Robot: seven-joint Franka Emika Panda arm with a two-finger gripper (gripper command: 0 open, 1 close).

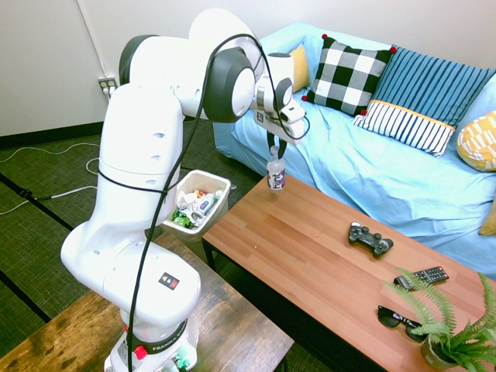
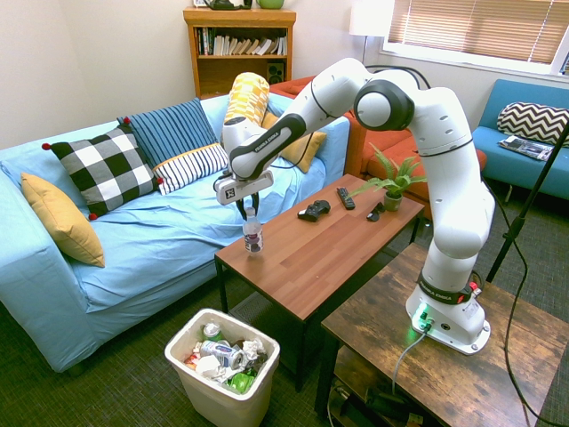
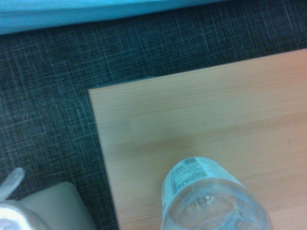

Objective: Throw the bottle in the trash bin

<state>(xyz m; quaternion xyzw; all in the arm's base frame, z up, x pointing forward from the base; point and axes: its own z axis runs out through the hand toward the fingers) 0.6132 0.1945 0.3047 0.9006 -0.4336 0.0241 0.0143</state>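
Note:
The bottle (image 1: 276,177) (image 2: 252,235), clear with a white cap and a white label with dark print, hangs upright over the corner of the wooden coffee table (image 1: 310,248) (image 2: 311,253) nearest the sofa. My gripper (image 1: 273,151) (image 2: 249,212) is shut on its cap from above. Whether the base touches the tabletop I cannot tell. In the wrist view the bottle (image 3: 211,199) shows from above over the table (image 3: 216,105). The trash bin (image 1: 219,215) (image 2: 218,402), white and holding several pieces of rubbish, stands on the carpet beside that table end, below and to the side of the bottle. Its corner (image 3: 53,206) shows in the wrist view.
On the table lie a black game controller (image 1: 370,238) (image 2: 313,210), a remote (image 1: 421,277) (image 2: 345,197), sunglasses (image 1: 399,320) and a potted fern (image 1: 453,337) (image 2: 391,182). A blue-covered sofa (image 1: 372,170) (image 2: 133,240) with cushions runs along the table's far side.

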